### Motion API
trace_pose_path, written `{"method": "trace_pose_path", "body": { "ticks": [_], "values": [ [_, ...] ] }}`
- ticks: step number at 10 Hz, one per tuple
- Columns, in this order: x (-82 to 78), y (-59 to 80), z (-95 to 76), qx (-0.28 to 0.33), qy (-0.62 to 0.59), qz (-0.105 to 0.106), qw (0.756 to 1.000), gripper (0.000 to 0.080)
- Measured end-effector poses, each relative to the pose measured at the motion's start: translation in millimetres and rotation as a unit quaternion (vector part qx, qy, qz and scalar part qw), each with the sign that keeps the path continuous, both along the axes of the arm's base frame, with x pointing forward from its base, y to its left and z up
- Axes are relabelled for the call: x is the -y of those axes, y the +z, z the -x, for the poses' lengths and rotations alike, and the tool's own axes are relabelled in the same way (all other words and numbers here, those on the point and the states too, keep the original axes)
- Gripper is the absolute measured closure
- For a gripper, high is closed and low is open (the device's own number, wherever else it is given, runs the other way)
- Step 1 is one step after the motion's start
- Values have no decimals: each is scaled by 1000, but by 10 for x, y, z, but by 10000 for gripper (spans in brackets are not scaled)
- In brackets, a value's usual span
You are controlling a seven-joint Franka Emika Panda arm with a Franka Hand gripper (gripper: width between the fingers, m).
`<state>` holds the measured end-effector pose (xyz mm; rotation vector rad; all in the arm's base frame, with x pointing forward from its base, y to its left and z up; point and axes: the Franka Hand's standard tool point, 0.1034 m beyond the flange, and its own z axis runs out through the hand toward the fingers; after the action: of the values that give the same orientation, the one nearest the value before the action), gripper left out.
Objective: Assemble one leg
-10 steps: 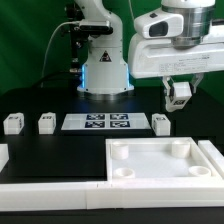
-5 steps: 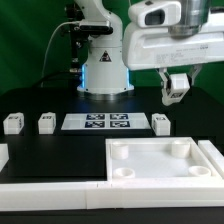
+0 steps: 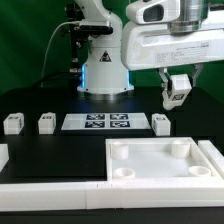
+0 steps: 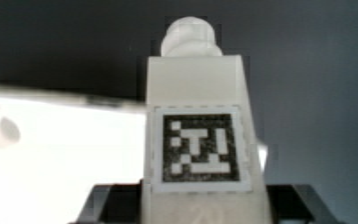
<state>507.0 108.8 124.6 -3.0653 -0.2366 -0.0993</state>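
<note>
My gripper (image 3: 176, 90) is shut on a leg (image 3: 178, 89), a small white block with a black-and-white tag, and holds it in the air above the table at the exterior view's right. In the wrist view the held leg (image 4: 201, 120) fills the middle, tag facing the camera, with the black fingers (image 4: 126, 203) on both sides of its base. The large white square tray-like part (image 3: 160, 176) with corner sockets lies on the table below, in front of the gripper. Three more legs stand on the black table: two at the left (image 3: 13, 124) (image 3: 46, 123) and one at the right (image 3: 161, 124).
The marker board (image 3: 97, 122) lies flat between the standing legs. The robot's base (image 3: 105, 70) stands behind it. A white frame edge (image 3: 50, 193) runs along the table's front, and a white piece (image 3: 3, 156) lies at the left edge.
The gripper with the leg has moved slightly up over the second. Between half a second ago and now it hardly moves.
</note>
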Motion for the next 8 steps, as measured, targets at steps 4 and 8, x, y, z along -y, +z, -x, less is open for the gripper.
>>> {"method": "trace_pose_path", "body": {
  "ticks": [4, 8],
  "values": [
    [152, -50, -56, 133, 19, -6, 991, 506],
    [159, -15, -153, 143, 27, -5, 989, 506]
  ]
}}
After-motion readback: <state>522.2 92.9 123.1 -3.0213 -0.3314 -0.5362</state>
